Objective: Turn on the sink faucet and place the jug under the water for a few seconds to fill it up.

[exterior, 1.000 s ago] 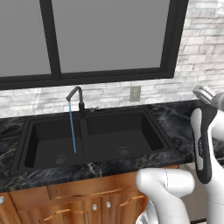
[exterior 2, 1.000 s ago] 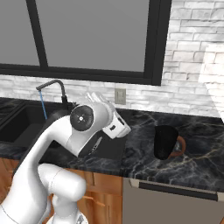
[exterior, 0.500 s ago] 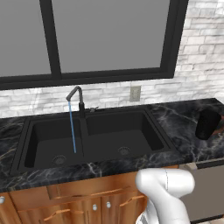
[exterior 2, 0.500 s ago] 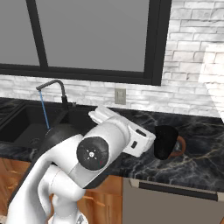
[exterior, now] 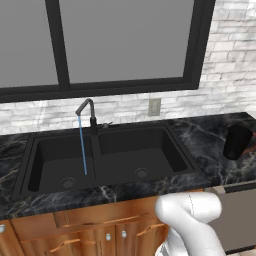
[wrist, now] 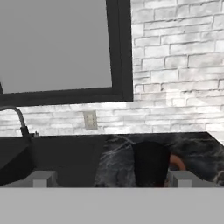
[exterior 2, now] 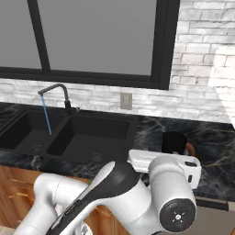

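Water running from sink faucet into left basin of sink. Jug upright on counter, right of sink. Pincer released, facing jug, apart. Best approach: level, straddle body squarely, keep clear of handle, clamp before lifting.

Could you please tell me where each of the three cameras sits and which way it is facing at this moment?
Left base view: behind the arm to its left, looking down at the sink, faucet and water; white arm at lower right.
Right base view: behind to its right, facing the same counter; arm fills the foreground.
Hand view: on the hand, facing the brick wall and jug.
All three share the jug and faucet.
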### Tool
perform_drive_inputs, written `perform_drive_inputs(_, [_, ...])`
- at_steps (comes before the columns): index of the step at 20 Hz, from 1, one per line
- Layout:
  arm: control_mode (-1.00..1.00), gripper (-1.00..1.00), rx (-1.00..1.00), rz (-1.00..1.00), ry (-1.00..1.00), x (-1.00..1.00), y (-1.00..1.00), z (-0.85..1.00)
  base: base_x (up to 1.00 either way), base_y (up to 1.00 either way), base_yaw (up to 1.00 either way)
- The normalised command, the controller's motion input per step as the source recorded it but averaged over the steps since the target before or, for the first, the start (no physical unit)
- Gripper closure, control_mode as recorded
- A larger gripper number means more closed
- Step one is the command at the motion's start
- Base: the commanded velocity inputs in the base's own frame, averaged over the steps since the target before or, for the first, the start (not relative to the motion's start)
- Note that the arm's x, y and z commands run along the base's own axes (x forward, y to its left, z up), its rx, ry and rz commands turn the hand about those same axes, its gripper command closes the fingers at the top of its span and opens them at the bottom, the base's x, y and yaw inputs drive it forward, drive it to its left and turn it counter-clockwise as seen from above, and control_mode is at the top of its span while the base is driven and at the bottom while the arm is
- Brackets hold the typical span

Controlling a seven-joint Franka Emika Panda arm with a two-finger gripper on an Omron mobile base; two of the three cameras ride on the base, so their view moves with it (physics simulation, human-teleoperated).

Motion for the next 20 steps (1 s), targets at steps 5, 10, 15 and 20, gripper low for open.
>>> perform_drive_inputs(5, [-1.0, -1.0, -0.08, 0.27, -0.23, 0.24, -0.1, -0.39, 0.0, 0.0, 0.0])
perform_drive_inputs(10, [-1.0, -1.0, -0.05, 0.02, -0.05, 0.37, 0.0, -0.28, 0.0, 0.0, 0.0])
perform_drive_inputs(15, [-1.0, -1.0, -0.02, 0.0, 0.02, 0.35, 0.0, -0.2, 0.0, 0.0, 0.0])
perform_drive_inputs(20, [-1.0, -1.0, 0.0, 0.0, 0.01, 0.16, -0.14, -0.09, 0.0, 0.0, 0.0])
